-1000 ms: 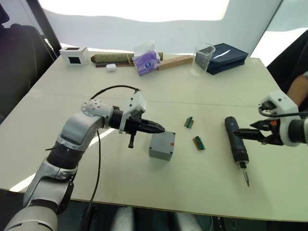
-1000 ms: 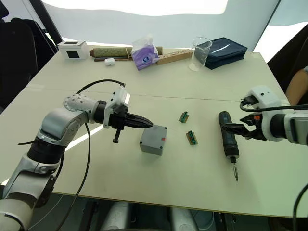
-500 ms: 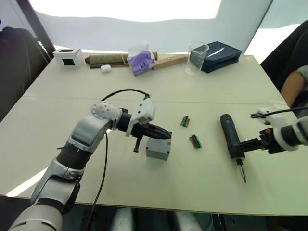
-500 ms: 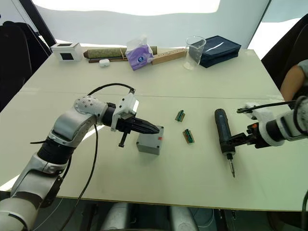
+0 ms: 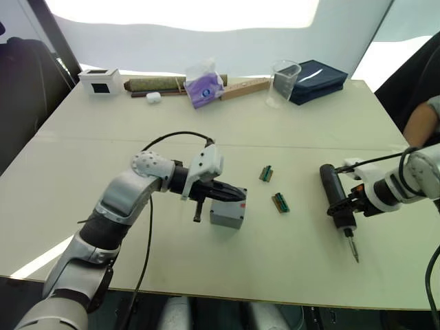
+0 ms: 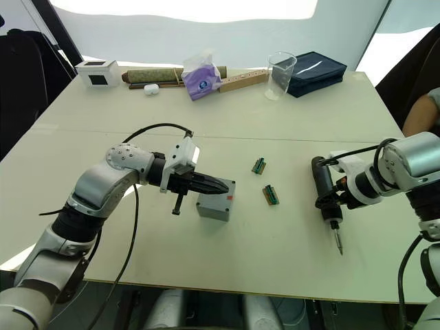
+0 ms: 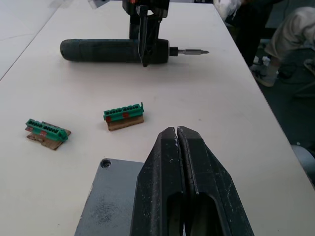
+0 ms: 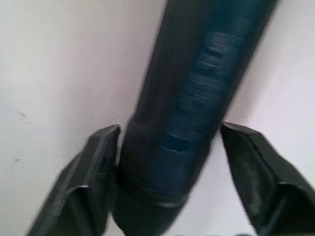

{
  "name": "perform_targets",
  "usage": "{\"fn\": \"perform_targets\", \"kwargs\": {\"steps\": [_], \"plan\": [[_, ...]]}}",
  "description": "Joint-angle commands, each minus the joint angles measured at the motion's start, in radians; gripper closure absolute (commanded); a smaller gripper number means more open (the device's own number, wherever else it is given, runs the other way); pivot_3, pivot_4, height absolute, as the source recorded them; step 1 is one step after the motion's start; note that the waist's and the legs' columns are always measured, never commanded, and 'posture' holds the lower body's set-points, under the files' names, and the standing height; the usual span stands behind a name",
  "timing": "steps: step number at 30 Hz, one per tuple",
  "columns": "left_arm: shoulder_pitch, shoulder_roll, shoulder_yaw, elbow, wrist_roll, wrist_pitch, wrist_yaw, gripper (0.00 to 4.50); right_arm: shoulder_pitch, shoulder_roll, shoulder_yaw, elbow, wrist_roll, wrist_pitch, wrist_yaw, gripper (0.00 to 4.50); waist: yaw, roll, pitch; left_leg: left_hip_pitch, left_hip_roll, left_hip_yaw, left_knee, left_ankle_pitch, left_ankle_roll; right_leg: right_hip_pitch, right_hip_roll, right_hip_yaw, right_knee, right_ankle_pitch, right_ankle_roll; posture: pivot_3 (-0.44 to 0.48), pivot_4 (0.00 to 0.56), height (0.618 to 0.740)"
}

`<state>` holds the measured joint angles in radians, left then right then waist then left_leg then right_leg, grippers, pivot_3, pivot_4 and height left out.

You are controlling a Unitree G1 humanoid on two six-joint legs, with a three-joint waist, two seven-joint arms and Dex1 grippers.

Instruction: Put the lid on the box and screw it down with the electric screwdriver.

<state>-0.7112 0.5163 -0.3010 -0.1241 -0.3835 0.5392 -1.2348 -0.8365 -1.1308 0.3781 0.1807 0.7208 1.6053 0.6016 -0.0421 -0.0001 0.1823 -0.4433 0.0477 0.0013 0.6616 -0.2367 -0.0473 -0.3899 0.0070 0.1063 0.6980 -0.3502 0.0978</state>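
Screwdriver (image 5: 337, 199), a stiff, smooth, probably weighty black cylinder, lies on the counter (image 5: 289, 137) between the right tool's (image 8: 167, 162) spread fingers, best gripped mid-barrel, while the clenched left tool (image 7: 178, 142) rests over the box (image 5: 227, 209).

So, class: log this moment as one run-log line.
left gripper: shut, over lid on box | right gripper: open, straddling electric screwdriver lying on table

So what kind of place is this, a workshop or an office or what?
Most likely a robotics test room or lab, not a real workshop: one plain pale table with a white backdrop behind it, an electric screwdriver and small green connector strips laid out as props, and odd items like a clear cup along the far edge.
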Motion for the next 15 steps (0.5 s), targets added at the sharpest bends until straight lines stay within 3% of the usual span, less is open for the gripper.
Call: {"fn": "perform_targets", "kwargs": {"steps": [1, 8, 15], "plan": [[0.003, -0.003, 0.011, -0.032, -0.008, -0.002, 0.011, 4.5, 0.012, 0.013, 0.025, -0.016, -0.012, 0.009, 0.03, 2.62, 0.0, 0.0, 0.0, 0.0, 0.0, 0.0, 0.0, 0.0, 0.0, 0.0, 0.0, 0.0, 0.0, 0.0, 0.0, 0.0, 0.15, 0.74], [0.014, 0.016, 0.018, -0.018, -0.009, -0.008, -0.003, 4.5, 0.063, 0.033, -0.031, -0.037, -0.015, 0.009, 0.011, 2.63, 0.0, -0.002, -0.001, 0.0, 0.0, -0.001, 0.0, 0.0, 0.0, 0.001, 0.0, -0.001, 0.0, 0.0, 0.0, 0.0, 0.15, 0.74], [-0.011, 0.032, 0.045, 0.05, -0.027, -0.002, -0.033, 4.5, 0.031, 0.158, -0.354, -0.046, -0.11, -0.019, -0.11, 2.63, -0.023, -0.004, -0.001, 0.001, 0.0, 0.0, 0.001, 0.0, 0.0, 0.002, 0.0, 0.0, 0.001, 0.001, 0.0, 0.0, 0.15, 0.74]]}}
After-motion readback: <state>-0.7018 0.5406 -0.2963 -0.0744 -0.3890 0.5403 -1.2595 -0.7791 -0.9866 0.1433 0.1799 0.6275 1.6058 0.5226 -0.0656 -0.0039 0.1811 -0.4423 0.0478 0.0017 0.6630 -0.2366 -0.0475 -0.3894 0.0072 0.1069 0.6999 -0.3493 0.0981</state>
